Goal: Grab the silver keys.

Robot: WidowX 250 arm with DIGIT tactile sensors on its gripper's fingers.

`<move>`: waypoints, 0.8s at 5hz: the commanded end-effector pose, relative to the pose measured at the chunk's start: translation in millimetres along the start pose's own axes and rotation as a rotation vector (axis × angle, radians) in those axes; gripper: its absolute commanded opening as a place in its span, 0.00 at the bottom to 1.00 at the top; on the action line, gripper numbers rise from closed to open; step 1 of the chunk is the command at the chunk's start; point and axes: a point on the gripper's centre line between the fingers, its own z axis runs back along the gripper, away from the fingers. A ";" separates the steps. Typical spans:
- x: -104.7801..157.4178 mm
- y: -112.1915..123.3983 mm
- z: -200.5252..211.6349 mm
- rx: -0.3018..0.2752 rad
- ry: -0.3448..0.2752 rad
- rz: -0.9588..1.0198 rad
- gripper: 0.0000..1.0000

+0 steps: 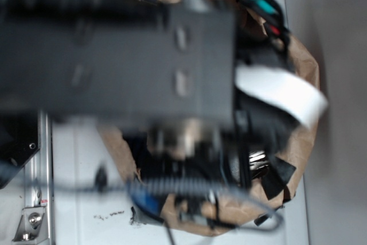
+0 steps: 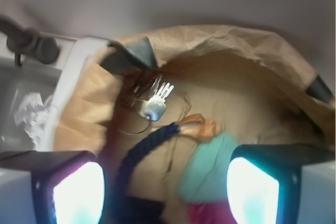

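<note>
Approach step is underway. The gripper (image 2: 165,190) is hovering with jaws apart and empty over the brown paper (image 2: 252,82). The keys (image 2: 156,103) are lying ahead near its front-right edge, beyond the dark rope (image 2: 144,148). Next move calls for moving right and slightly to the front, then descending.

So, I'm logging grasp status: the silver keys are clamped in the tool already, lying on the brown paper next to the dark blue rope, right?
Not clamped. In the wrist view the silver keys lie free on the brown paper near the dark blue rope; the tool is open, short of them.
</note>
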 end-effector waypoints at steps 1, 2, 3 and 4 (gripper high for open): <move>-20.5 16.9 -1.6 -0.069 -0.151 -0.130 1.00; -31.0 24.0 -14.5 -0.085 -0.169 -0.151 1.00; -33.0 19.7 -49.7 -0.051 -0.130 -0.201 1.00; -19.0 12.3 -66.2 -0.066 -0.093 -0.204 1.00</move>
